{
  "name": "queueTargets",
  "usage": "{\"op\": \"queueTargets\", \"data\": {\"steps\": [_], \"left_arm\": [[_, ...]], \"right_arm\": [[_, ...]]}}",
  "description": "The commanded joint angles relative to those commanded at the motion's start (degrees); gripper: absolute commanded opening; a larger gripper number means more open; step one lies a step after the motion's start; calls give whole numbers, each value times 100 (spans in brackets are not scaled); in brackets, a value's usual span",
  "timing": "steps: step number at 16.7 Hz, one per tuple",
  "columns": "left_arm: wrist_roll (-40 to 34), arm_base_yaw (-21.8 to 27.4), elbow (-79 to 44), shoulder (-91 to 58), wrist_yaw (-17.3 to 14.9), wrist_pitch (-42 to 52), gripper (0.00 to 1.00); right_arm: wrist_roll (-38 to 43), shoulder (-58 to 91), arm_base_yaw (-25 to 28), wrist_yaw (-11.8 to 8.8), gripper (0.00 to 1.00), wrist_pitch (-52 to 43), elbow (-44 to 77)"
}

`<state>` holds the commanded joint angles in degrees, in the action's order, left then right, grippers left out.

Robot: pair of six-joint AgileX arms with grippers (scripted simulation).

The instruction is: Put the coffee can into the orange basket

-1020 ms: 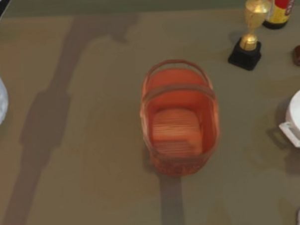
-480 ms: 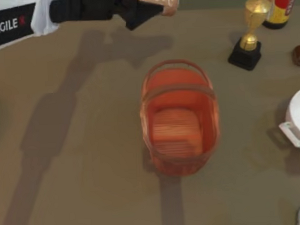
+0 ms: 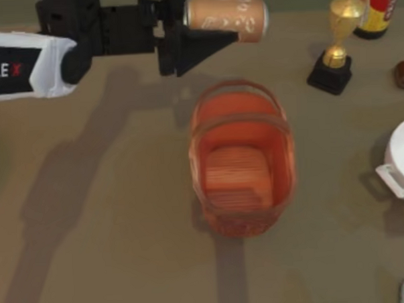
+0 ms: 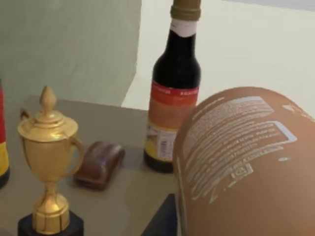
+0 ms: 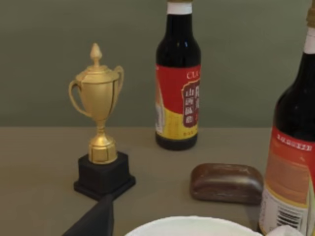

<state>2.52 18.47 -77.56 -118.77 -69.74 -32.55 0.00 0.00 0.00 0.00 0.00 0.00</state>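
While the left pincer clasps the white-printed coffee can, "AGILE X" marks its arm.

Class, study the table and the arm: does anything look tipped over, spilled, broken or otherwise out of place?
Nothing stands out. The coffee can lies sideways only because the left gripper holds it that way, beyond the far end of the orange basket. The trophy and the bottles stand upright, and nothing is spilled.
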Motion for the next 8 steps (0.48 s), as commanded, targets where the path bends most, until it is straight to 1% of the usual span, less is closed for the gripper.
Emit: {"op": "queueTargets", "data": {"steps": [3,8], "left_arm": [[1,49,358,295,-218,-596,0],[6,56,410,344,-251,-688,0]], "right_arm": [[0,0,0,0,100,0,0],[0,0,0,0,100,0,0]]}}
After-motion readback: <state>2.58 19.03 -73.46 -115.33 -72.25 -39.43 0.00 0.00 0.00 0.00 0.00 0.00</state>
